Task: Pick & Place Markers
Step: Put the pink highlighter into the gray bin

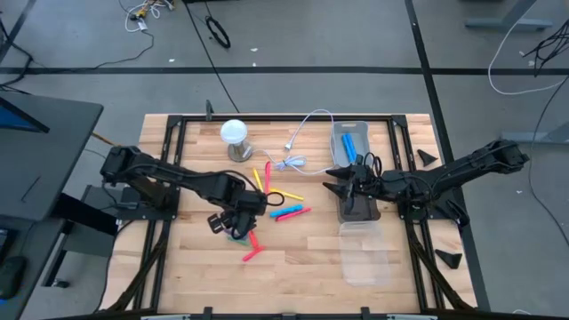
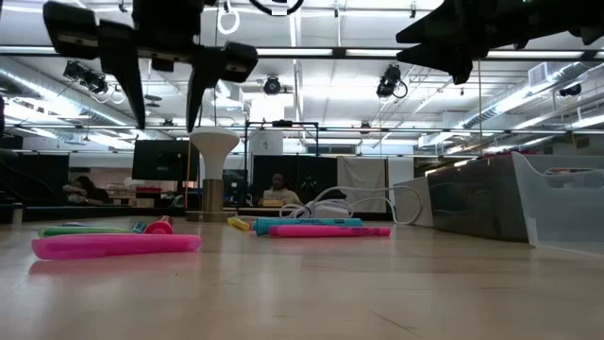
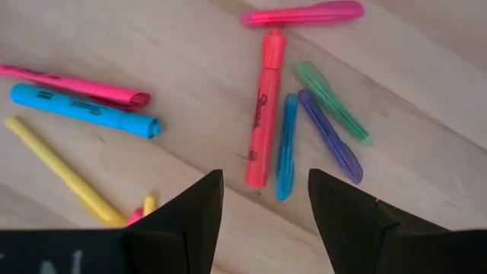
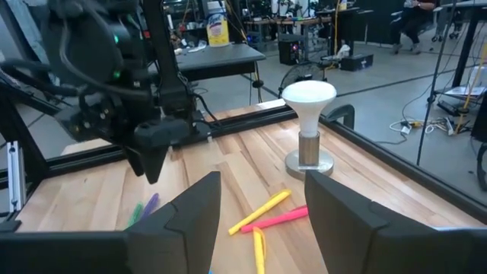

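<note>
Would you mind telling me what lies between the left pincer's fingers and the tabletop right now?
The left pincer hangs open over bare wood; just ahead lie an orange-red marker and a blue marker side by side. The left wrist view shows this.

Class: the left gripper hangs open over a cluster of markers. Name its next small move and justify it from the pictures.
Probably a straight descent. The left gripper is open above the table with nothing held, and the red marker and blue marker lie side by side right ahead of its fingers; lowering would bring the jaws around one.
</note>
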